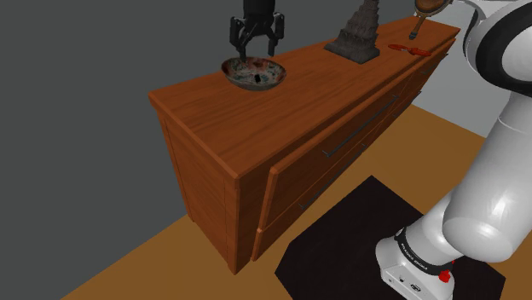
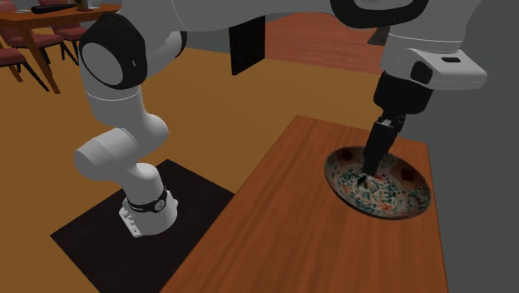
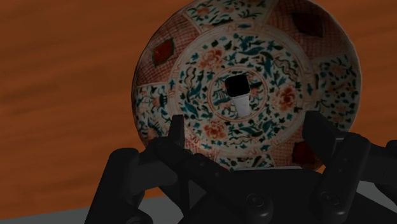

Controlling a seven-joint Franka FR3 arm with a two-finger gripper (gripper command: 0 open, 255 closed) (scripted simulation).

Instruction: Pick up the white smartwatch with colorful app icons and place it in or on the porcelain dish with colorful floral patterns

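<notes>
Plainly, wrist view: smartwatch (image 3: pixel 239 95) at dish (image 3: pixel 160 52) centre, claw (image 3: pixel 248 124) spread above.

A home's dining room: a wooden sideboard (image 1: pixel 281 111) bearing a dark statuette (image 1: pixel 356 38), with a dining table (image 2: pixel 62 18) and chairs (image 2: pixel 15 43) nearby.

No text, number or sign is legible here. A small dark marking on the arm's base (image 1: pixel 413 259) cannot be read.

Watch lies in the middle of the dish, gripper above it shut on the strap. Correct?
No. The watch lies in the middle of the dish, but the gripper above it is open: the wrist view shows its fingers apart, clear of the watch.
</notes>
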